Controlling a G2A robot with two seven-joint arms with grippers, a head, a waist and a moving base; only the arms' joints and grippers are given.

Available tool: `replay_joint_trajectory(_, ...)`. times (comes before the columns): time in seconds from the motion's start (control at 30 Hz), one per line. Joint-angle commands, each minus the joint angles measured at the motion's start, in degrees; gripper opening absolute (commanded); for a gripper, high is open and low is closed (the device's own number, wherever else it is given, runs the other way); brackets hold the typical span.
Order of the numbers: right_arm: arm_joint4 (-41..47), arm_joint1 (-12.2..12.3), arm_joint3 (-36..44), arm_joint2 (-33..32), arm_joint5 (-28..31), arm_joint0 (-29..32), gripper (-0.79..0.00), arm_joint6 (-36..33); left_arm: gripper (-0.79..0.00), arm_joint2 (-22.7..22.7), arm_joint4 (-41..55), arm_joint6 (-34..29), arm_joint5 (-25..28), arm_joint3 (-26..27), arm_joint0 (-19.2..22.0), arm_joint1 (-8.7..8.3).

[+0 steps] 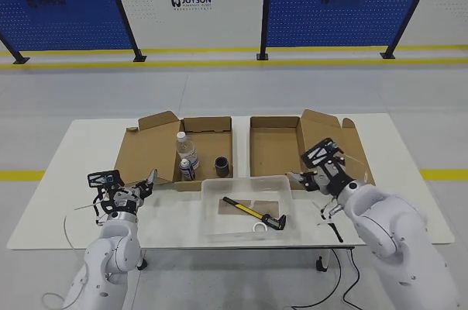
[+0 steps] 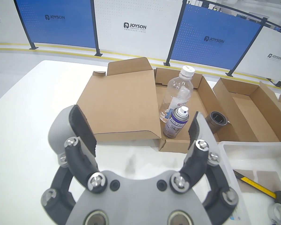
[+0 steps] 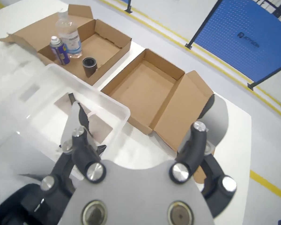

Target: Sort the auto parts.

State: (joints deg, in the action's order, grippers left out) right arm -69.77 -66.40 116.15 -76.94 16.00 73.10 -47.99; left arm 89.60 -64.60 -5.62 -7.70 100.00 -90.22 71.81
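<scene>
A clear bin [image 1: 242,182] at the table's front middle holds a yellow and black caliper [image 1: 249,211] and a white ring [image 1: 260,228]. The left cardboard box [image 1: 207,124] contains a clear bottle [image 1: 185,146], a blue spray can [image 1: 187,168] and a black cylindrical bearing [image 1: 221,165]. The right cardboard box [image 1: 273,147] has nothing in it. My left gripper [image 2: 138,129] hovers open over bare table left of the bin, empty and facing the spray can [image 2: 176,122]. My right gripper [image 3: 145,115] is open and empty above the bin's right corner [image 3: 121,111].
Both boxes have lids folded open outward at a slant: the left lid [image 2: 121,104] lies just ahead of my left gripper [image 1: 137,188], the right lid [image 3: 182,108] beneath my right gripper [image 1: 307,180]. Blue and white fence panels stand beyond the table's far edge.
</scene>
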Motion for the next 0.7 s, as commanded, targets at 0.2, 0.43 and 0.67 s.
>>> replay_joint_trajectory(0.2, 10.00, -0.94, -7.13, 7.13, 0.31, -7.27, 0.000, -11.63, 0.000, 0.00, 0.01, 0.00, 0.00, 0.00, 0.00, 0.00)
replay_joint_trajectory(0.43, 19.79, -1.33, -12.28, 9.40, -1.24, -10.90, 0.000, -20.62, 0.000, 0.00, 0.01, 0.00, 0.00, 0.00, 0.00, 0.00)
replay_joint_trajectory(0.67, 24.23, -0.70, -17.46, 8.93, 6.02, -15.19, 0.000, -26.76, 0.000, 0.00, 0.01, 0.00, 0.00, 0.00, 0.00, 0.00)
